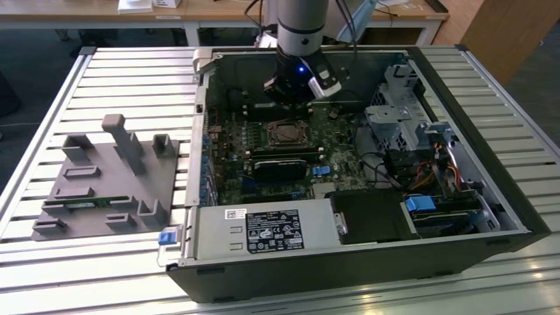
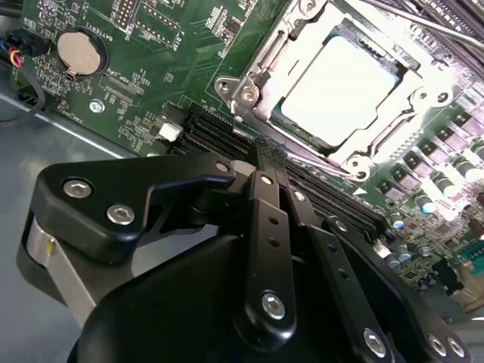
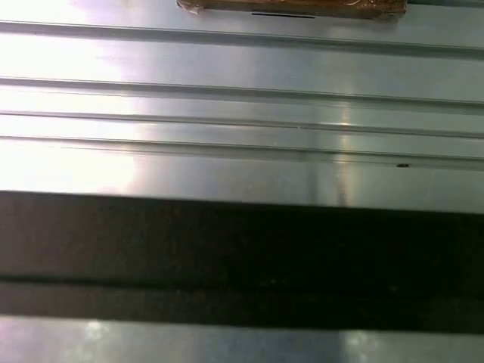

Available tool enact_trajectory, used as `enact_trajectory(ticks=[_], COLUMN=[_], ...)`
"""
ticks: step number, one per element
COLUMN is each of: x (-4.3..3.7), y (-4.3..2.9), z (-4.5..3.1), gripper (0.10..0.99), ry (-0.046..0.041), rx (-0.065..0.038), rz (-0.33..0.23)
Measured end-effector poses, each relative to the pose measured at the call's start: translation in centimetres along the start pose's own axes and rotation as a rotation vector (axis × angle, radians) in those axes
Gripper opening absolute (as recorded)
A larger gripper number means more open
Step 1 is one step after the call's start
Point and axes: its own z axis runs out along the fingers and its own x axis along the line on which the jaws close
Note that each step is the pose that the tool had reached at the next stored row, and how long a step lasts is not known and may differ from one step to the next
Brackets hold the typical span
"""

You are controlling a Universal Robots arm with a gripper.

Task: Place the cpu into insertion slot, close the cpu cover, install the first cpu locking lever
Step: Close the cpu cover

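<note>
Green circuit board fills the middle of the open computer case in the exterior view, and the insertion slot sits just above the frame's centre as a small dark square with a thin metal rim. The gripper hangs directly above it, at the upper centre of the frame, close over the board; from here its fingers are hidden, so their state cannot be told. A grey parts fixture lies on the slatted table at the left, well apart from the case. Drive cages and cables crowd the case's right side, near the socket but not over it.

In the second wrist view, the cpu, pale and bright, already lies seated in the slot at the upper right, which suggests the placing step is done. The cpu cover frames it, seemingly lying down around the chip. The black gripper linkage takes up the lower half, its fingertips drawn together over the memory slots, with nothing seen between them. A coin battery sits at the upper left.

In the first wrist view, bright metal slats cross the upper frame and a dark band runs below.
</note>
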Motion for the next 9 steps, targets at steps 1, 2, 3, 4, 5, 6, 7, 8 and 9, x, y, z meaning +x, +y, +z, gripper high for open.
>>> enact_trajectory(ticks=[1, 2, 3, 4, 5, 6, 7, 8, 9], x=[-0.03, -0.08, -0.09, -0.09, -0.09, -0.09, -0.10, -0.10, -0.10], y=[-0.01, -0.01, -0.02, -0.02, -0.03, -0.03, -0.04, -0.04, -0.05], z=[0.07, 0.14, 0.20, 0.25, 0.30, 0.35, 0.40, 0.45, 0.49], gripper=[0.106, 0.106, 0.106, 0.106, 0.106, 0.106, 0.106, 0.106, 0.106], ry=[0.0000, 0.0001, 0.0001, 0.0001, 0.0000, 0.0001, 0.0001, 0.0001, 0.0001], rx=[0.000, 0.000, 0.000, 0.001, 0.001, 0.001, 0.001, 0.001, 0.001], rz=[0.000, 0.000, 0.000, 0.000, 0.000, 0.000, 0.000, 0.000, 0.000])
